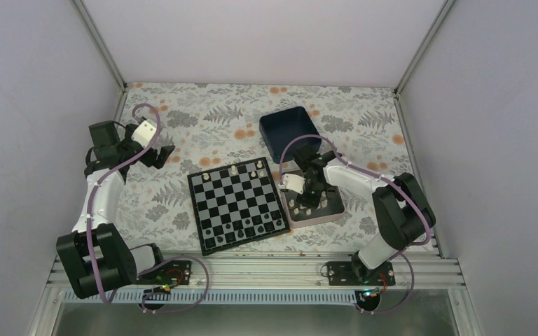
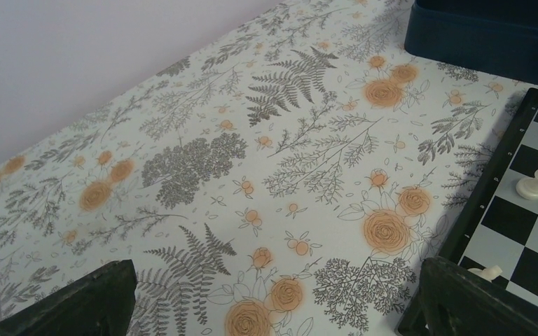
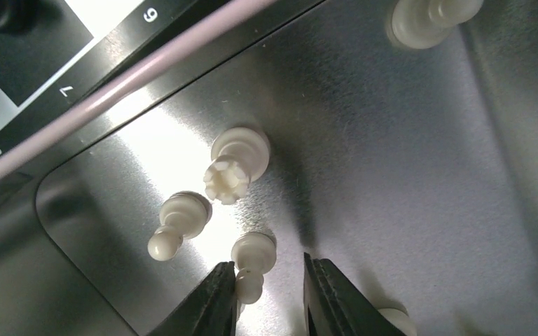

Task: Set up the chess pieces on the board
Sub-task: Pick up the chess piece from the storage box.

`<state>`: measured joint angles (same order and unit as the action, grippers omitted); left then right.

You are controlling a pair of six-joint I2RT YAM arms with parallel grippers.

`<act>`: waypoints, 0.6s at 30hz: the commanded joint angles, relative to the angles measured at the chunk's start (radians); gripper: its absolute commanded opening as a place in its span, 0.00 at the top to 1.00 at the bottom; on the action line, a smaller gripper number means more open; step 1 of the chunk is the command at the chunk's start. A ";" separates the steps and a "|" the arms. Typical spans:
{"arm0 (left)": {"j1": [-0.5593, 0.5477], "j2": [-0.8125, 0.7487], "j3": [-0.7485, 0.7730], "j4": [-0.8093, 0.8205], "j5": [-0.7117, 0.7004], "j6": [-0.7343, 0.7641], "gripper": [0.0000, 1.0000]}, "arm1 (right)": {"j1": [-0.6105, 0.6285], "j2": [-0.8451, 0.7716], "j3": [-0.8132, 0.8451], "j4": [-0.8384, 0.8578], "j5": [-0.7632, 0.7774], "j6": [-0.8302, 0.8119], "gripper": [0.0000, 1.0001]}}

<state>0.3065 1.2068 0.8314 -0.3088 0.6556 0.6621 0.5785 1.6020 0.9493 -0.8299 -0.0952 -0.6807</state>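
Hazard: right tool (image 3: 270, 269), jaws narrowly apart and clamped on nothing, stands low in the silver tin (image 3: 406, 175) beside the board (image 1: 235, 203) with a cream pawn (image 3: 252, 255) against one finger, off-centre, so a pinch risks flicking it away; left tool (image 2: 273, 269) gapes wide

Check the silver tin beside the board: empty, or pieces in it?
Not empty: the silver tin holds at least four cream pieces on its floor in the right wrist view.
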 commanded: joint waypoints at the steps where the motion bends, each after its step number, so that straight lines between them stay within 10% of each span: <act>1: 0.003 -0.001 -0.008 0.019 0.030 0.005 0.00 | -0.011 0.013 -0.008 0.012 -0.005 -0.007 0.76; 18: 0.003 -0.005 -0.003 0.024 0.038 0.009 0.00 | -0.012 -0.024 0.239 -0.178 -0.004 -0.021 0.92</act>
<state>0.3065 1.2068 0.8280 -0.3080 0.6567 0.6624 0.5739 1.6028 1.0718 -0.9226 -0.0959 -0.6849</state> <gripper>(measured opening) 0.999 0.084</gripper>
